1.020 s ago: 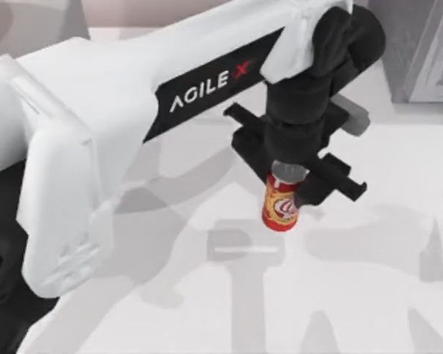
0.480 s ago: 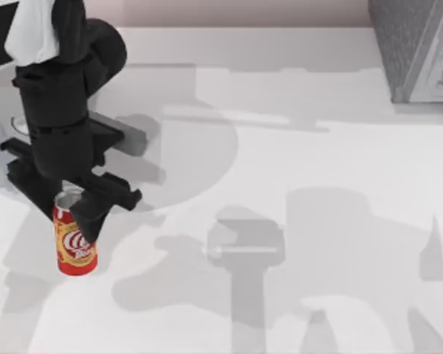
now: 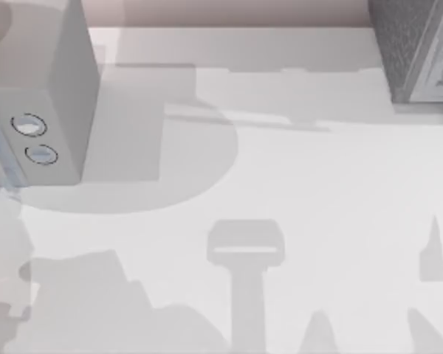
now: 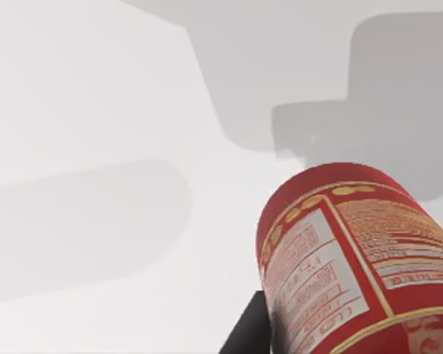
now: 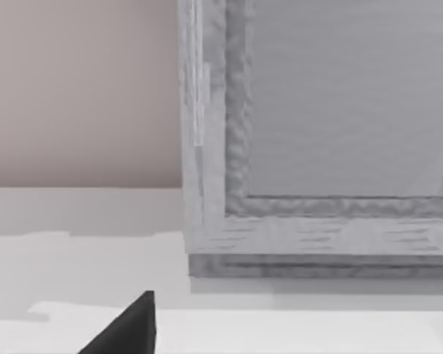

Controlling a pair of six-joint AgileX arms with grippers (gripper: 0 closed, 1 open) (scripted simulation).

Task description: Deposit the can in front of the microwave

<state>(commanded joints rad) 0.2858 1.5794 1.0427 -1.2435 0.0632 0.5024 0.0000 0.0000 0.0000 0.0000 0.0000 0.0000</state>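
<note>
The can (image 4: pixel 354 258), red with yellow bands and a white printed label, sits very close in the left wrist view, tilted over the white table. My left gripper (image 4: pixel 332 328) is shut on the can, and one dark finger (image 4: pixel 245 335) shows against its side. The microwave (image 3: pixel 37 88), pale grey with two round dials (image 3: pixel 28 125), stands at the table's far left in the top view. A dark edge of my right gripper (image 5: pixel 125 328) shows low over the table, near a speckled grey box.
The darker speckled grey box (image 3: pixel 413 51) stands at the back right corner and looms large as the box (image 5: pixel 317 147) in the right wrist view. Bare white table (image 3: pixel 280 192) spreads between it and the microwave, crossed by arm shadows.
My left arm has carried the can leftward out of the top view. The microwave it was covering is now uncovered at the left.
</note>
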